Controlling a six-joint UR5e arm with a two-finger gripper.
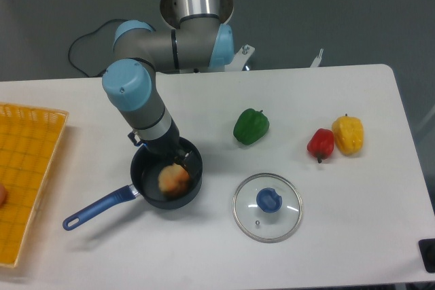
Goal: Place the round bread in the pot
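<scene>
The round bread (pixel 174 179), a small golden-tan bun, lies inside the pot (pixel 147 190), right of its middle and slightly blurred. The pot is a dark round saucepan whose blue handle (pixel 97 209) points to the lower left. My gripper (pixel 179 157) hangs over the pot's far rim, just above the bun. It is open and holds nothing. Its dark fingers are hard to tell from the pot's dark inside.
A glass lid with a blue knob (pixel 267 206) lies right of the pot. A green pepper (pixel 251 126) sits behind the lid, and a red pepper (pixel 321 144) and a yellow pepper (pixel 348 134) sit further right. A yellow basket (pixel 27 174) stands at the left edge.
</scene>
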